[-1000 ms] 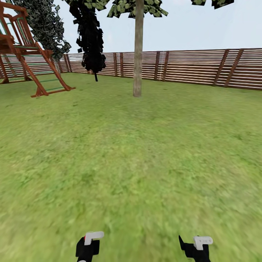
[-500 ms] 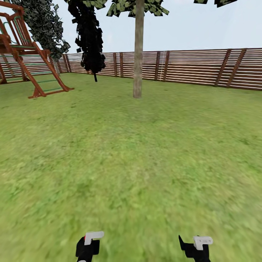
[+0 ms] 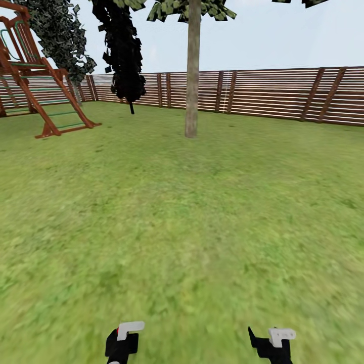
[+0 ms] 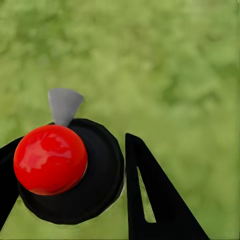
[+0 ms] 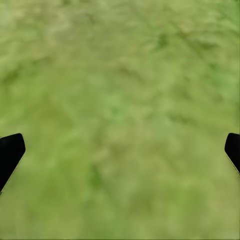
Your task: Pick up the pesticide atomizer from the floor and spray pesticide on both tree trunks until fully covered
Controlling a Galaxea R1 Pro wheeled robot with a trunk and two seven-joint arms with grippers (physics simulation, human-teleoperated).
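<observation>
Lawn (image 3: 202, 212) runs to the fence (image 3: 283, 93); a tree trunk (image 3: 191, 76) stands ahead, near it. Left gripper (image 4: 95, 170) has its jaws closed on the atomizer (image 4: 70, 170); right gripper (image 5: 120, 150) hangs wide open, holding nothing.

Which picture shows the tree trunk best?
The head view. The tree trunk stands whole there, from the grass up to its leaves, before the fence. The left wrist and right wrist views look down at blurry grass, no trunk.
</observation>
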